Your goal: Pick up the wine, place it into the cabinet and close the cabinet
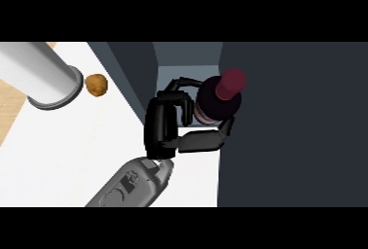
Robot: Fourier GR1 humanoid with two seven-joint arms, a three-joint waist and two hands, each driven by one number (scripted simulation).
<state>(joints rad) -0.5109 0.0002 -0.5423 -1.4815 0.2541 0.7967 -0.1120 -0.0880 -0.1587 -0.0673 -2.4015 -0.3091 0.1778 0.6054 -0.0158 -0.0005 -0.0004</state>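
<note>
**Wine bottle held at the mouth of the cabinet**

While the black fingers (188, 83) curl round the dark, round-bodied glass wine bottle with its maroon neck and cap (219, 97), the thumb (205, 141) closes on it from the near side, so the bottle is pinched between them about its upper body; the left hand (161, 124) is the only hand in sight, its grey forearm (137, 187) coming up from the lower edge; the right hand shows nowhere.

The bottle is upright or nearly so, seen from above, and sits at the opening of the dark grey cabinet (295, 121), against the pale inner wall (183, 58); whether its base already rests on the cabinet floor I cannot tell; the door is not plainly distinguishable from the cabinet body here.

As for handling, I judge the bottle heavy for its width, stiff, smooth and breakable; glass gives little purchase, so the wide body just under the shoulder is the sensible place to hold, not the narrow neck; it is tall, and a tilt on release could tip it.

Further out on the white counter (72, 146) lie a small brown potato-like lump (96, 84) and, beside it, a large grey cylinder with a rimmed end (39, 73), both well apart from the hand; the placing looks nearly done, the closing not yet begun.
</note>
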